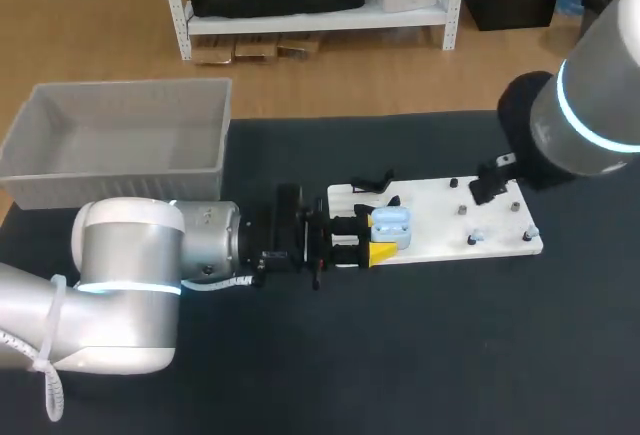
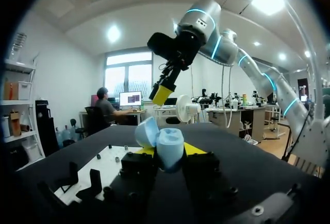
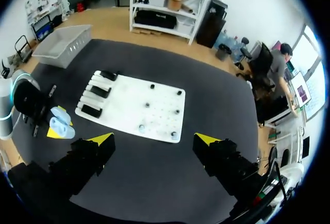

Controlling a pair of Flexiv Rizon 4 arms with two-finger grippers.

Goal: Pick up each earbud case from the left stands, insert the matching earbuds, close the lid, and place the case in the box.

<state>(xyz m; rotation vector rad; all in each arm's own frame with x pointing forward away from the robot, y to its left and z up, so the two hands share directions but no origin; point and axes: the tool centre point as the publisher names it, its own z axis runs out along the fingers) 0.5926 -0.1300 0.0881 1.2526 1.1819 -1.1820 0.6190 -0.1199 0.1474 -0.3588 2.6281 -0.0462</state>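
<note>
Earbud case (image 2: pixel 170 151): pale blue, lid (image 2: pixel 146 131) hinged open and tilted to one side, sitting between the yellow tips of the left pincer (image 2: pixel 169 154). Both fingers press it from opposite sides, so the left pincer is clamped on the case. In the head view the case is held just over the near end of the white board (image 1: pixel 450 217), which runs on ahead of the fingertips across the dark table (image 1: pixel 400 355). Black stands (image 1: pixel 368 184) sit at that same end of the board, just beside the left fingers. Small pegs (image 1: pixel 463 210) dot the board's far half, ahead of the pincer; what sits on them is too small to tell. Grey box (image 1: pixel 120 140): behind the left pincer and off to one side, well apart from the case. Right pincer (image 3: pixel 154 139): fingers (image 3: pixel 102 140) wide apart, nothing between them, raised over the table with the white board ahead of and under it. From the left wrist view it hangs above and beyond the held case, not touching it.
</note>
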